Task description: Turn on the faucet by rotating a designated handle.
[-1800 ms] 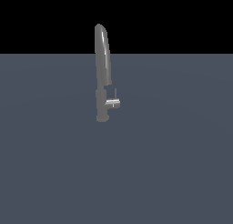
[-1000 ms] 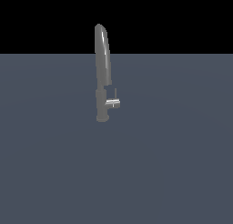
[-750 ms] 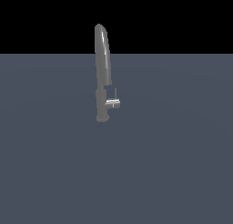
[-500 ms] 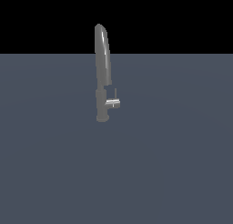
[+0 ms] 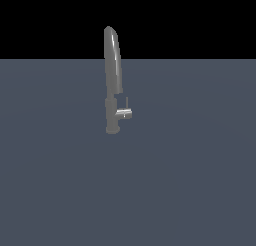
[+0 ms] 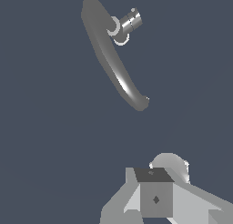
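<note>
The worktop (image 5: 190,180) was a flat, dark blue-grey surface that filled the lower part of the exterior view beneath a black background. On it stood the faucet (image 5: 112,75), a tall, slim grey metallic tap set a little toward the exterior view's left of centre, with a cylindrical base column and a long tapering spout rising above the worktop's far edge line. Seen from the wrist view, the faucet (image 6: 113,59) appeared from above as a long curved spout sweeping away from its base. The tool (image 6: 157,198) showed in the wrist view only as pale grey blocky parts with a darker square face, well apart from the faucet and touching nothing; whether its fingers were spread or pressed together could not be told. The handle (image 5: 124,113) was a short bright stub jutting from the column toward the exterior view's right, with a thin rod standing upright from it. In the wrist view the handle (image 6: 129,20) sat beside the spout's base.
</note>
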Tool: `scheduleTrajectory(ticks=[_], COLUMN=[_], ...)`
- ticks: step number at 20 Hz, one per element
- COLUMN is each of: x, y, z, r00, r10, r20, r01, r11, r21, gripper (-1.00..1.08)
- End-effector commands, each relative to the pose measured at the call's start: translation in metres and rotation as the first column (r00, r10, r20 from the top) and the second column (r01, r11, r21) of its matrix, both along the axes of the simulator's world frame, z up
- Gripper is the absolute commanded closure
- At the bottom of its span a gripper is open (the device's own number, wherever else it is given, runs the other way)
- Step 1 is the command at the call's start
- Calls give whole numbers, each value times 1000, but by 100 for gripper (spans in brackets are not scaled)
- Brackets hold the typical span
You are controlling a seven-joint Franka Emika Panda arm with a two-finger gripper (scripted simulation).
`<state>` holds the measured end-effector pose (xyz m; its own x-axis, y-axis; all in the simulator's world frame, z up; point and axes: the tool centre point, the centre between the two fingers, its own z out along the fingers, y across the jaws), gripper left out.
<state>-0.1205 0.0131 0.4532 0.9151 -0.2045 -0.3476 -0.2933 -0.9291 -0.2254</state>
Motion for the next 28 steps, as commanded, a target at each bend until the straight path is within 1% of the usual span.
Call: scheduleTrajectory(ticks=[1, 8, 15, 22, 28], x=[14, 53, 89, 123, 150], y=[0, -1, -4, -7, -10], z=[-7, -29, -56, -88, -119], r00=[999, 984, 950, 897, 836], r10=[-29, -104, -169, -221, -254], r20=[-38, -147, -262, -382, -486], r01=[30, 120, 217, 321, 415], r11=[999, 987, 961, 920, 873], r21=[29, 103, 168, 222, 258], gripper=[108, 108, 108, 108, 108])
